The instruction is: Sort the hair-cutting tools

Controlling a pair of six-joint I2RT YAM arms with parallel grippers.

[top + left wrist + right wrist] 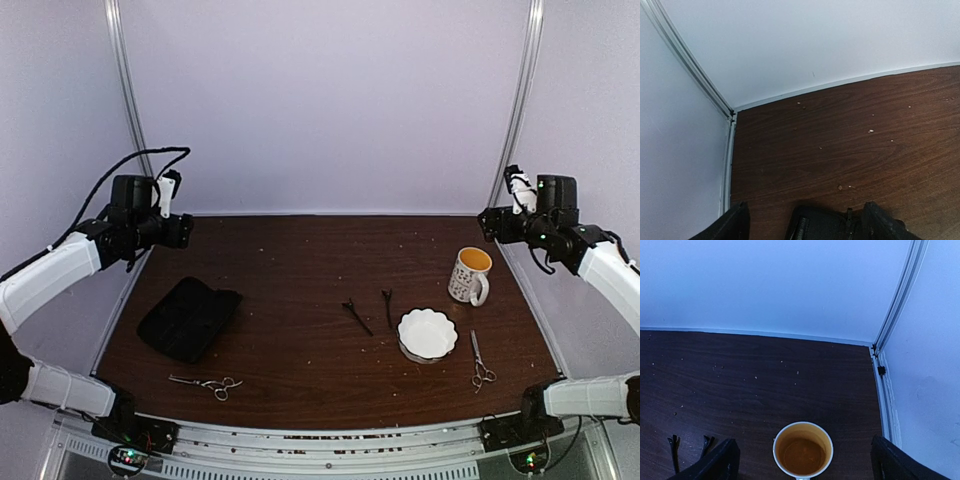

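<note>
Looking down from the top camera, we are seeing both arms hanging high over the far corners of the table [300,250]. The left end effector [178,230] is hovering above the far left corner. Its wrist view is showing us two fingers [727,225] standing wide apart with nothing gripped. Dark wood is showing beyond them, and the top of the black zip case [822,225] is peeking in at the bottom edge. The right end effector [497,222] is hovering above the far right corner. Its fingers [715,462] are spread just as wide, and the yellow-lined mug [802,450] is sitting on the table below the gap between them.

Now the tools. The left scissors [207,382] are lying flat near the front edge on the left, rings pointing right, just in front of the case and apart from it. The right scissors [480,362] are lying near the front right, blades pointing away from us and rings toward us. They are resting just right of the white scalloped bowl [428,333] without touching it. The two black clips are lying around the middle of the table, just left of the bowl. The left clip [356,315] is slanting and the right clip [387,305] is running nearly front to back, the two close together but apart. The right wrist view is catching their ends at its lower left. The mug is standing upright behind the bowl, its handle turned toward the near right.
</note>
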